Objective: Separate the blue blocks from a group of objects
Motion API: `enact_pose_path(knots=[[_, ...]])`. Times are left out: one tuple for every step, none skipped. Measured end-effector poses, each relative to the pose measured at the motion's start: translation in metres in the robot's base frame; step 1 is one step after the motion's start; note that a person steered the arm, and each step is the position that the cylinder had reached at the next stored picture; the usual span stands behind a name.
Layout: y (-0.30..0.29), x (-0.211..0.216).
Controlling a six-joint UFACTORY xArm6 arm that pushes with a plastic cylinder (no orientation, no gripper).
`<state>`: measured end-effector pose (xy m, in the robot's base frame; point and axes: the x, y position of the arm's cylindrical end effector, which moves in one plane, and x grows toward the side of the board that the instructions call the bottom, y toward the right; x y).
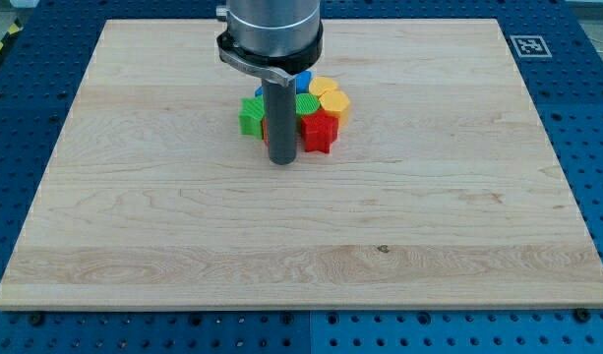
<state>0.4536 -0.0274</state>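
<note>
A blue perforated base plate, dotted with regular holes, surrounds a pale wooden counter [183,226] whose grain runs in long streaks from the view's left to the view's right. A black-and-white marker tag [529,45] sits at the counter's upper right corner.

The blocks lie bunched in one tight cluster near the view's top centre, touching one another, which is why the job calls for teasing them apart rather than a simple shove. They look like ridged plastic with bright, flat colour. A green block [251,115] with star-like points sits at the cluster's left edge. A red star-shaped block [321,131] lies at the lower right, a ribbed green block [309,105] just above it, and a yellow lobed block [331,95], possibly two yellow pieces, at the upper right. Only slivers of blue block [303,79] show, one behind the arm's collar and perhaps another on its left; their shapes cannot be made out.

There is no claw on this arm, so nothing can be said of jaws apart or together. The straight dark rod drops from a round grey collar, and my tip [282,160] rests on the counter just below the cluster, beside the red star and hiding the cluster's middle. The blue pieces lie on the far side, so I judge the tip is poorly placed to push them clear yet.
</note>
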Motion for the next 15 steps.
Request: enact_pose_path(knots=[[0.0,0.0],[-0.021,0.0],[-0.051,0.0],[-0.07,0.0],[-0.081,-0.008],[-0.081,-0.035],[-0.066,-0.059],[-0.043,-0.083],[-0.007,-0.101],[0.04,-0.122],[0.072,-0.133],[0.068,-0.141],[0.065,-0.172],[0.063,-0.19],[0.068,-0.184]])
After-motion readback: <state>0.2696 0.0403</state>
